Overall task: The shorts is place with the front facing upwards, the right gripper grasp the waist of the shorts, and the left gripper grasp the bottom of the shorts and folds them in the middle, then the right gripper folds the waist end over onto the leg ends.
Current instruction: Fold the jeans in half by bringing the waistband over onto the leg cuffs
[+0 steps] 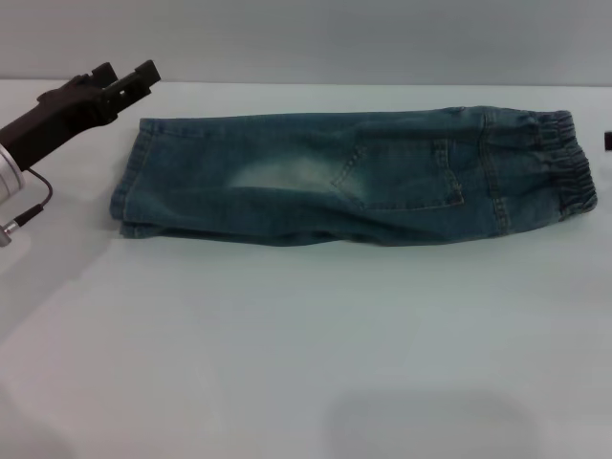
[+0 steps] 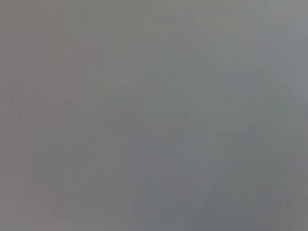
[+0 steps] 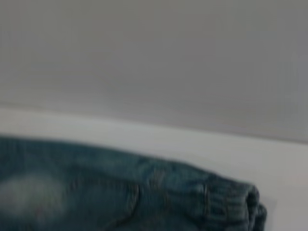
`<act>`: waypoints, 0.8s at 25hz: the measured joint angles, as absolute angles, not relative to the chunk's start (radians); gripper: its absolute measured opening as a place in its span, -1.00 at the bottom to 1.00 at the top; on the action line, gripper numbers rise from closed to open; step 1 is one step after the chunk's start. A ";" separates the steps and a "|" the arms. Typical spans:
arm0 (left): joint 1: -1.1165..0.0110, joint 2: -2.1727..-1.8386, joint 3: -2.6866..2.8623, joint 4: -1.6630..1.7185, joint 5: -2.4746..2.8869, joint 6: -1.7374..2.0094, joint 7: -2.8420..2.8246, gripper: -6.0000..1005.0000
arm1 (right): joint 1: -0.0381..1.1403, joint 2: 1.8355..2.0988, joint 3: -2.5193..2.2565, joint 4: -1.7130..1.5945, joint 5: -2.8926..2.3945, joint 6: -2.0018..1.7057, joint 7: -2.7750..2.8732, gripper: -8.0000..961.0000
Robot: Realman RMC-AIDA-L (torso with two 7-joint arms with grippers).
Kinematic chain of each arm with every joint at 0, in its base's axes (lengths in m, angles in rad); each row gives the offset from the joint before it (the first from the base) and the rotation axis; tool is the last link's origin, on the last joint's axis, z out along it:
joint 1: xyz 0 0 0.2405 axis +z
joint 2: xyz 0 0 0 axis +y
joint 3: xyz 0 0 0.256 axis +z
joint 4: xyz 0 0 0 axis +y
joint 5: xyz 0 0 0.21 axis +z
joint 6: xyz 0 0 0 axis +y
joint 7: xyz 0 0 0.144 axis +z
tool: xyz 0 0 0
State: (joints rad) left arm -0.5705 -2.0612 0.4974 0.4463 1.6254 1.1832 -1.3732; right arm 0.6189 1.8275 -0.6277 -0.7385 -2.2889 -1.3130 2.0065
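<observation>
The left gripper (image 1: 129, 76) hung above the far left part of the table (image 1: 287, 363), its two black fingers (image 1: 145, 71) a little apart with nothing between them. It was near the leg ends (image 1: 132, 186) of the shorts (image 1: 354, 177) but clear of the cloth, with its black body running back to a silver-white arm (image 1: 8, 172) at the left edge of the head view. A thin black cable (image 1: 38, 206) looped beside that arm.

Of the right gripper (image 1: 608, 141), only a small dark bit showed at the right edge of the head view, just past the waist (image 1: 569, 172); whether its fingers were open or closed could not be told.

The shorts lay flat across the far half of the white table, folded lengthwise into one long band, leg ends to the left and gathered elastic waist to the right. A square back pocket (image 1: 402, 172) faced up, with a pale faded patch (image 1: 282, 174) beside it toward the leg ends.

The right wrist view showed the waist end (image 3: 240, 202) of the denim on the table, near a grey wall (image 3: 154, 57). The left wrist view showed only plain grey.
</observation>
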 joint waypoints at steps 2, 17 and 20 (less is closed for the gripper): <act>-0.572 -2.061 0.496 0.434 1.624 1.185 -1.357 0.63 | 0.652 1.826 -0.634 -0.736 -2.360 -1.329 2.021 0.14; -0.570 -2.060 0.498 0.427 1.609 1.201 -1.350 0.63 | 0.739 1.932 -0.676 -0.741 -2.643 -1.241 2.032 0.15; -0.567 -2.060 0.498 0.426 1.609 1.203 -1.350 0.63 | 0.738 1.932 -0.679 -0.742 -2.646 -1.230 2.033 0.15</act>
